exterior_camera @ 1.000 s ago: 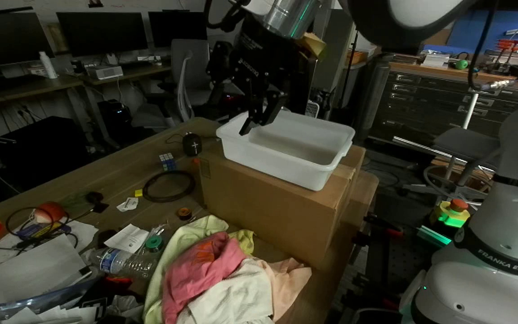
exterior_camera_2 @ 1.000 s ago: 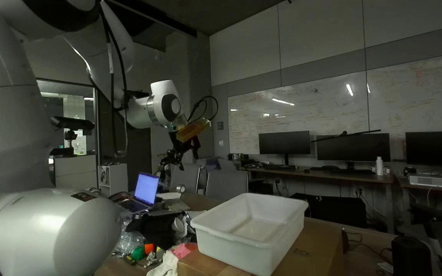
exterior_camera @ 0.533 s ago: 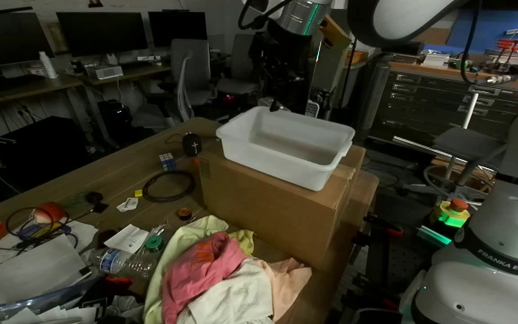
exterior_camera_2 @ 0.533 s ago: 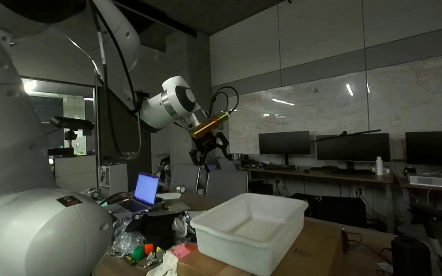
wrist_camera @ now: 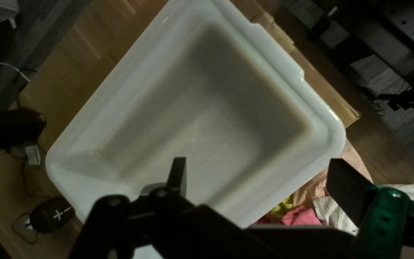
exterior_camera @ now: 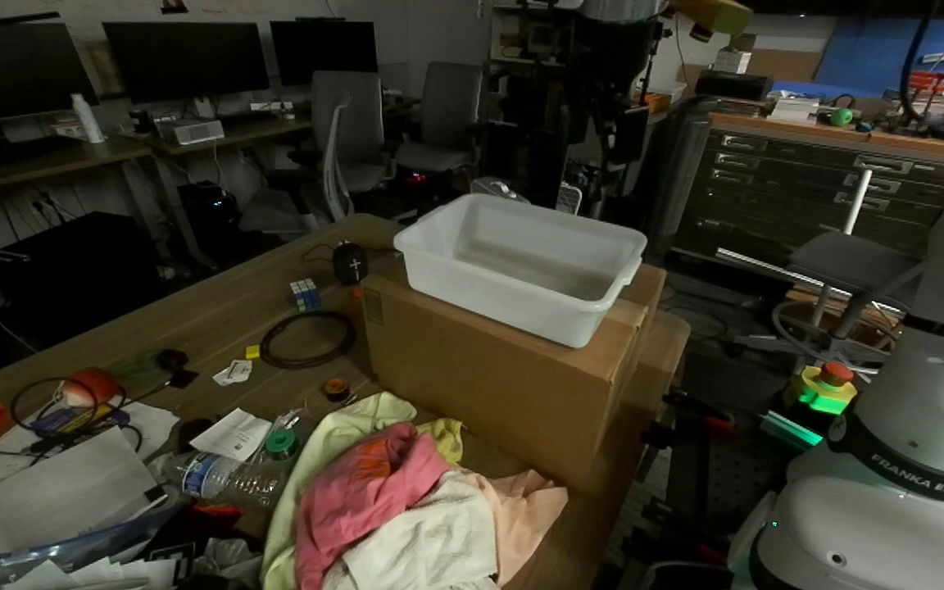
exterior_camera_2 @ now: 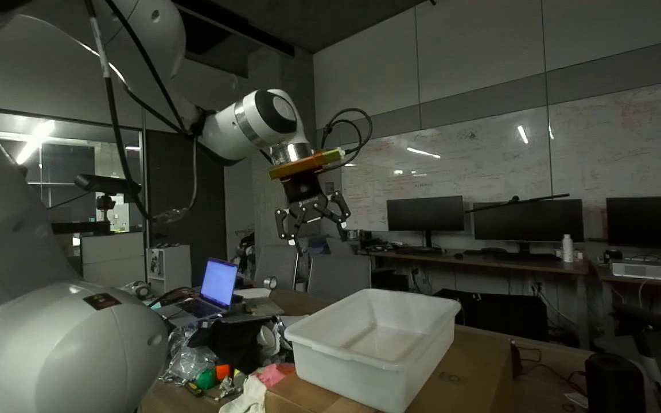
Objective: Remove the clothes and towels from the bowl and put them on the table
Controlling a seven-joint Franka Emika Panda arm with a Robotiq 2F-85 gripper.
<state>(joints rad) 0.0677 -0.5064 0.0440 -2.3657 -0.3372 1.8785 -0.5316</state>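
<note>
White bin [exterior_camera: 505, 300], cloth pile [exterior_camera: 378, 492] out on the table [exterior_camera: 226, 328]

In an exterior view the cloth pile lies at lower centre, beside the cardboard box [exterior_camera: 480, 377] that bears the bin. No cloth shows inside the bin, so the unloading looks done. Low in the wrist view the gripper [wrist_camera: 258, 169] has its jaws apart, holding nothing. To finish well, I'd lift away steadily, jaws spread, passing wide of bin and pile.

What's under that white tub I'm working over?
The white tub sits on a cardboard box, which stands on the wooden table. The box top directly beneath the tub is covered and cannot be seen.
</note>
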